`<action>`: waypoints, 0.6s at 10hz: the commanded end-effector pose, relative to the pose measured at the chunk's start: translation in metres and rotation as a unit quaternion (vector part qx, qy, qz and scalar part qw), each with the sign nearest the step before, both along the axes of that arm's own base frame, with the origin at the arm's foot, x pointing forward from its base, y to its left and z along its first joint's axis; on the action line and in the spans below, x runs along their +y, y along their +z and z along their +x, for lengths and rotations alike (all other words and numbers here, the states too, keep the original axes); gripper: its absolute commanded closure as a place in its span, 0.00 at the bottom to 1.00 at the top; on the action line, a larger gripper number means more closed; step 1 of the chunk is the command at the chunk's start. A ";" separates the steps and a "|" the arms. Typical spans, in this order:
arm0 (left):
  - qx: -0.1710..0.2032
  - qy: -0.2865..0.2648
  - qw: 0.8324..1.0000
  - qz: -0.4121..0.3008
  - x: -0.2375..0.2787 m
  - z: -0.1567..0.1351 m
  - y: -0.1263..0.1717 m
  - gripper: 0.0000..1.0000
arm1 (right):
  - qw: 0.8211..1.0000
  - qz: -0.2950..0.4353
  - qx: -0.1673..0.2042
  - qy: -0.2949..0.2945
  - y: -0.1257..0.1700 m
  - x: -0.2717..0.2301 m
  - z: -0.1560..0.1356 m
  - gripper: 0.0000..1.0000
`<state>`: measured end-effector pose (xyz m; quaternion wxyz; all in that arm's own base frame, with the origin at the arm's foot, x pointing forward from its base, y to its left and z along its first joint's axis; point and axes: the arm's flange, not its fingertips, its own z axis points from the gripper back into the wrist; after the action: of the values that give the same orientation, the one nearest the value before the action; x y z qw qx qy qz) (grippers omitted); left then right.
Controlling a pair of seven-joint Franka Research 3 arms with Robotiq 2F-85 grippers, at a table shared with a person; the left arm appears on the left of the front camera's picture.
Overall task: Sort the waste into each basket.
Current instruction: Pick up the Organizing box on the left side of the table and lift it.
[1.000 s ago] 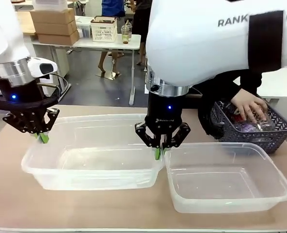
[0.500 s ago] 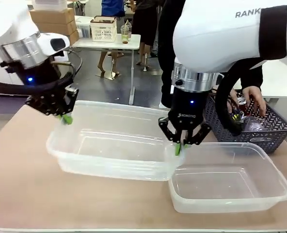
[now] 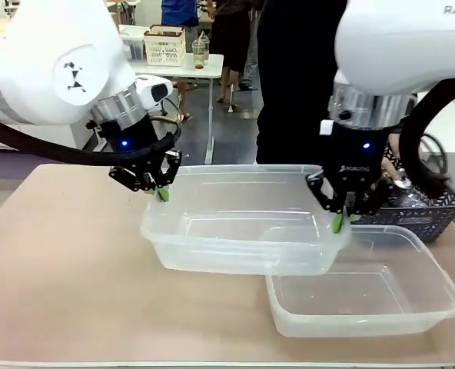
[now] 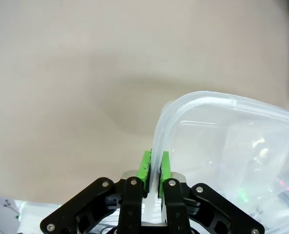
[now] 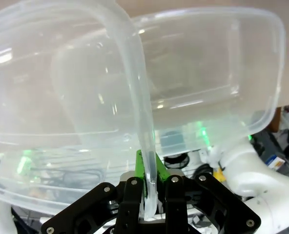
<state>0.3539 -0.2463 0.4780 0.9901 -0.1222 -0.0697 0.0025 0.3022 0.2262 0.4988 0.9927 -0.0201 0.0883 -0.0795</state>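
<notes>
One clear tub [image 3: 235, 171] hangs above the table, tilted, held at both ends. My left gripper [image 3: 161, 192] is shut on its left rim, and the left wrist view shows the green pads [image 4: 145, 167] pinching that rim [image 4: 208, 100]. On the tub's right rim, my right gripper [image 3: 337, 223] is shut too, with the wall [image 5: 134, 73] running up from between its fingers. The second clear tub [image 3: 366, 330] rests on the table at the front right, partly under the carried one. Of the waste, only a glint of clear plastic [image 3: 416, 198] shows in the dark basket.
The dark grey lattice basket [image 3: 435, 211] stands at the right, behind the resting tub. A person in black stands at the far side with a hand [image 3: 393, 171] at the basket. Bare tabletop [image 3: 58, 261] lies to the left.
Both arms have carried the clear tub to the right and lifted it. It now overlaps the second tub's left end. The person's hand stays at the dark basket.
</notes>
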 end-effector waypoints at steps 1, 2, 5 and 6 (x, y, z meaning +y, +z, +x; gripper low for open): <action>-0.010 0.028 0.999 -0.024 -0.006 0.000 0.006 0.91 | 0.999 -0.021 0.008 0.023 -0.004 -0.022 0.017 0.94; -0.017 0.037 0.999 -0.023 -0.005 -0.001 0.004 0.91 | 0.999 -0.011 0.008 0.036 -0.012 -0.022 0.024 0.94; -0.052 0.092 0.994 -0.029 -0.004 0.003 0.000 0.91 | 0.999 0.001 0.002 0.048 -0.023 -0.012 0.028 0.94; -0.078 0.112 0.990 -0.029 0.001 0.003 -0.003 0.91 | 1.000 0.004 -0.012 0.014 -0.023 -0.008 0.022 0.94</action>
<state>0.3601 -0.2478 0.4767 0.9799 -0.1479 -0.1159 0.0665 0.3341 0.2166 0.4774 0.9952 -0.0118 0.0849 -0.0468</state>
